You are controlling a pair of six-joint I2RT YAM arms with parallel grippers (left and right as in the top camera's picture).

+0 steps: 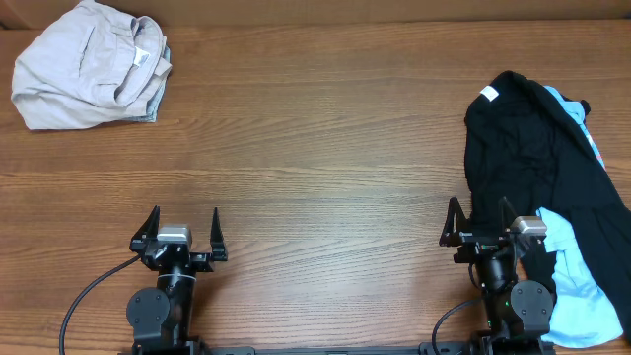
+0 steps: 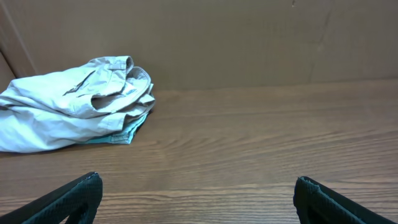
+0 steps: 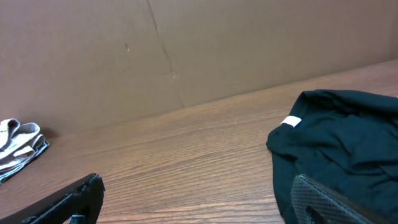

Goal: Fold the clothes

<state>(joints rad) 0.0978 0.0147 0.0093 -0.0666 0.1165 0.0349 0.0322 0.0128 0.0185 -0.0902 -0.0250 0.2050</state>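
Bench [image 1: 315, 148], wood grain, with a brown cardboard wall [image 2: 249, 37] along the far side.

Left hand [image 1: 184, 215]: we see it open, fingers spread wide, holding nothing. It is held well above the bench at the near edge, left of centre, over bare wood.

Right hand [image 1: 480, 212]: also open, also holding nothing. It sits at the near edge on the right, at the near-left border of the dark pile. In the right wrist view, black cloth lies just behind one finger. We cannot tell whether they touch.

Clothes, two groups, well apart:
- Far left corner: a beige garment [image 1: 89, 64], bunched and creased. In the left wrist view a thin strip of pale teal cloth [image 2: 115, 138] shows under its near edge.
- Right side: a black garment [image 1: 523, 148] in a loose heap, with a small white label [image 1: 489, 94] at its far end. Whether the black is one piece or two, we cannot tell. A light blue T-shirt [image 1: 577, 276] lies partly under it, showing along the right edge and spreading out at the near right corner.
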